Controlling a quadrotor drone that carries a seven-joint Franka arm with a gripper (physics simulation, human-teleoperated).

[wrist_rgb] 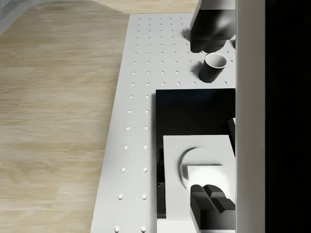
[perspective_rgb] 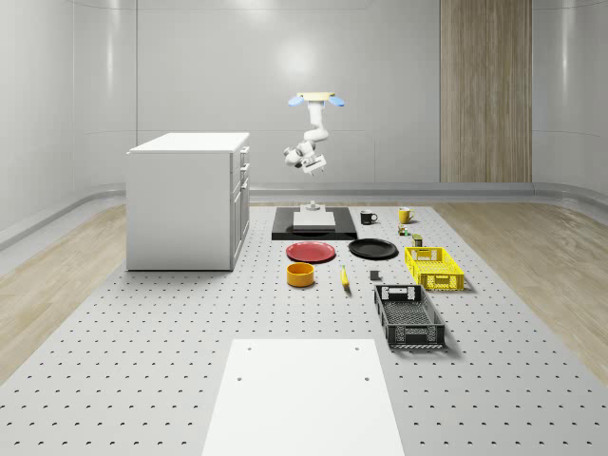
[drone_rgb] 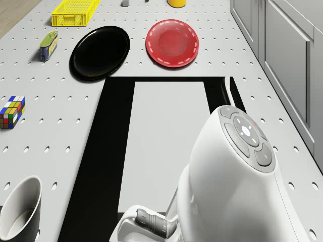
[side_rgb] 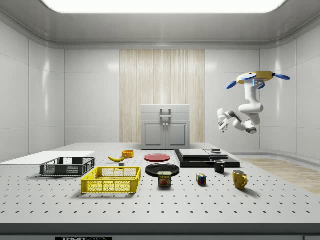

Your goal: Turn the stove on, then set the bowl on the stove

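The stove (perspective_rgb: 313,224) is a black slab with a white plate on top, and a small white switch block (perspective_rgb: 311,206) stands at its far end. The orange bowl (perspective_rgb: 300,275) stands on the table in front of the red plate, well apart from the stove. The drone (perspective_rgb: 318,98) hovers high behind the stove's far end. Its arm bends down and my gripper (perspective_rgb: 293,158) hangs open and empty in the air, well above the switch block. In the side view the gripper (side_rgb: 221,120) is above the stove (side_rgb: 205,157). The wrist view looks down on the round switch (wrist_rgb: 194,165).
A red plate (perspective_rgb: 312,252) and a black plate (perspective_rgb: 372,249) lie in front of the stove. A dark mug (perspective_rgb: 368,218) and a yellow mug (perspective_rgb: 405,215) stand to its right. A yellow crate (perspective_rgb: 434,267), a black crate (perspective_rgb: 408,315), a banana (perspective_rgb: 344,277) and a white cabinet (perspective_rgb: 188,199) are also there.
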